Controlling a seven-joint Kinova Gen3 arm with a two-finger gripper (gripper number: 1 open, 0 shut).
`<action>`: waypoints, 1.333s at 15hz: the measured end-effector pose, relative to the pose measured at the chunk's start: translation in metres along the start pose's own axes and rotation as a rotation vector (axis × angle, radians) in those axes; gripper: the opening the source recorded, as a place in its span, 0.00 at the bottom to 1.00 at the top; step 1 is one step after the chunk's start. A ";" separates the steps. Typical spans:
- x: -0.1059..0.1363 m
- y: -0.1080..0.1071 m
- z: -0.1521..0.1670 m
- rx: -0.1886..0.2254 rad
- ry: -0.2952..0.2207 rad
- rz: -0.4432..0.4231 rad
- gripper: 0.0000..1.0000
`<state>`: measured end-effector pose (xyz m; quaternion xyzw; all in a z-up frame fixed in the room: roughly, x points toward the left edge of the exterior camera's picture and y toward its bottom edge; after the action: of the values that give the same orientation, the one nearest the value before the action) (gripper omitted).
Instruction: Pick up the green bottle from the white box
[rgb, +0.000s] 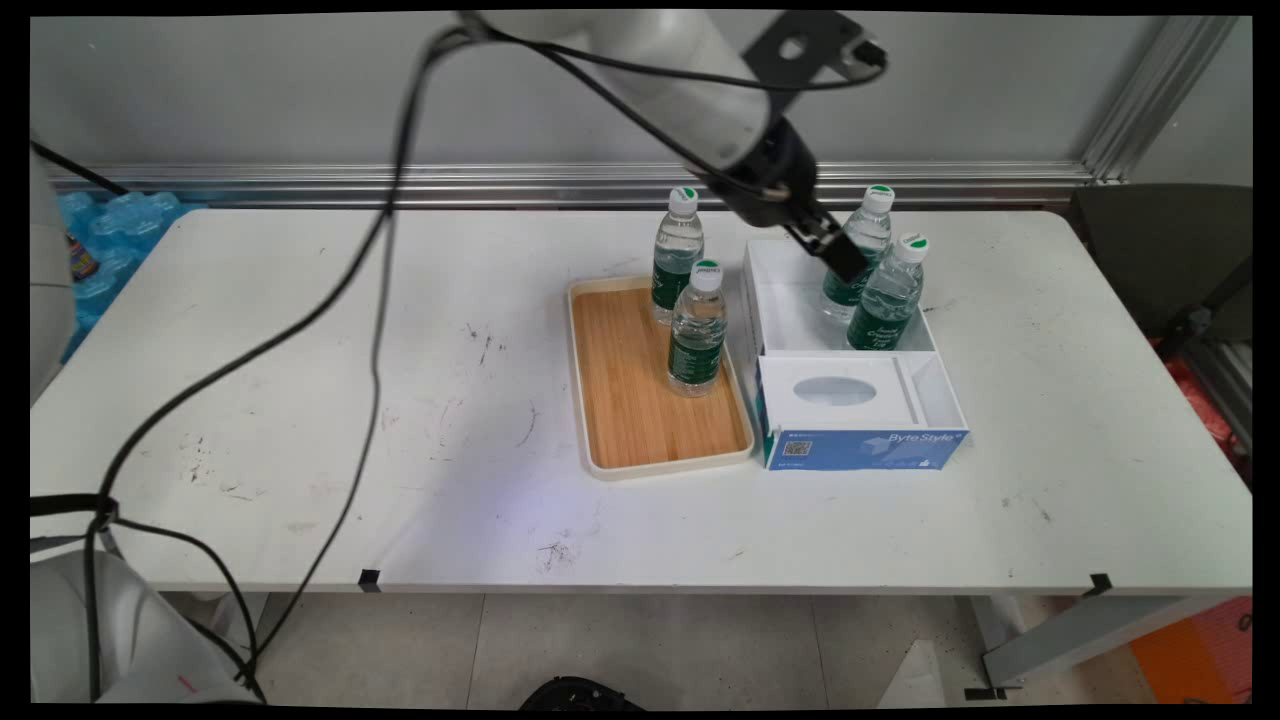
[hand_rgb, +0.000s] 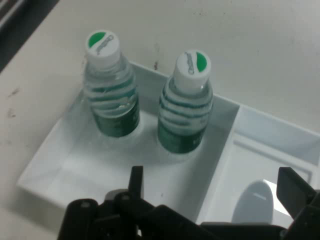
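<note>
gripper (rgb: 843, 257) spread wide, holding nothing, hanging over the white box (rgb: 790, 300) | two bottles (rgb: 888, 293) upright in the box, right by it | two more bottles (rgb: 697, 328) on the wooden tray (rgb: 630, 400) | all on the table (rgb: 300, 400)

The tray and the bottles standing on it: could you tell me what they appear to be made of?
The tray looks like light wood or bamboo, going by its straight grain, inside a smooth cream rim that may be plastic. The two bottles on it look like clear, glossy plastic: you see through them, and they carry dark green labels and white caps.
</note>
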<state>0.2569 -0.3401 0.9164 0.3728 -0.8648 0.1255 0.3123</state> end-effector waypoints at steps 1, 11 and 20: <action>0.004 0.001 0.015 -0.002 -0.001 -0.005 1.00; 0.021 0.000 0.106 -0.025 -0.009 -0.016 1.00; 0.023 -0.007 0.158 -0.026 -0.024 -0.008 1.00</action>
<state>0.1791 -0.4286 0.8082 0.3738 -0.8684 0.1084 0.3073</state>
